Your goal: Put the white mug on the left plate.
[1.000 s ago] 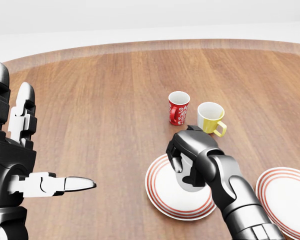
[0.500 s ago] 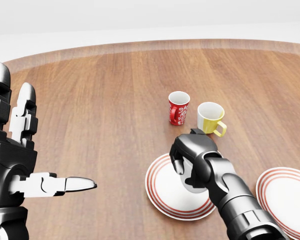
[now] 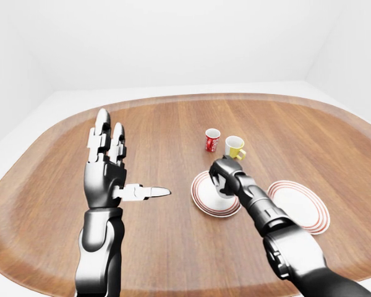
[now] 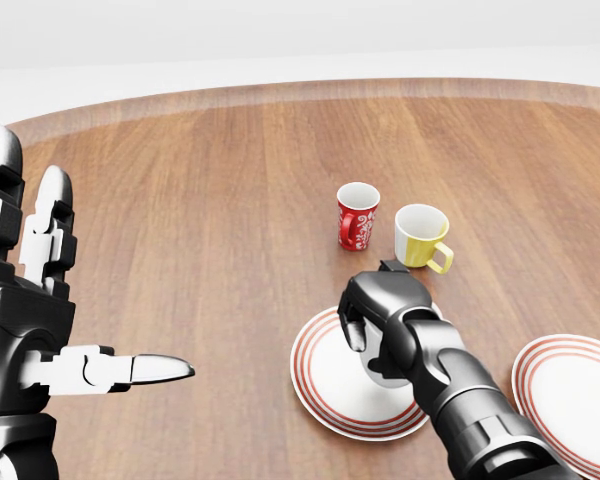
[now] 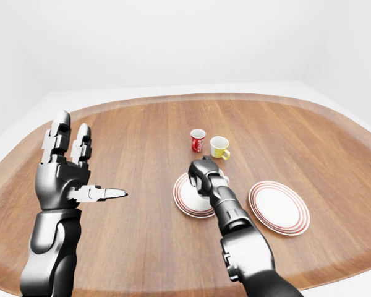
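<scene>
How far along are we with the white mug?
Done: the white mug is over the left plate, carried by the right hand. In hand: the fingers are closed round it; whether it touches the plate cannot be told. Left: release and withdraw. The left hand is open and idle.

Left hand (image 4: 40,330) raised open, right hand (image 4: 378,315) clenched.

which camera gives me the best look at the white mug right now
The head view: it is closest, and the white mug shows as a pale sliver under the right hand, over the left plate. In both eye views the mug is smaller and almost wholly hidden by that hand.
</scene>
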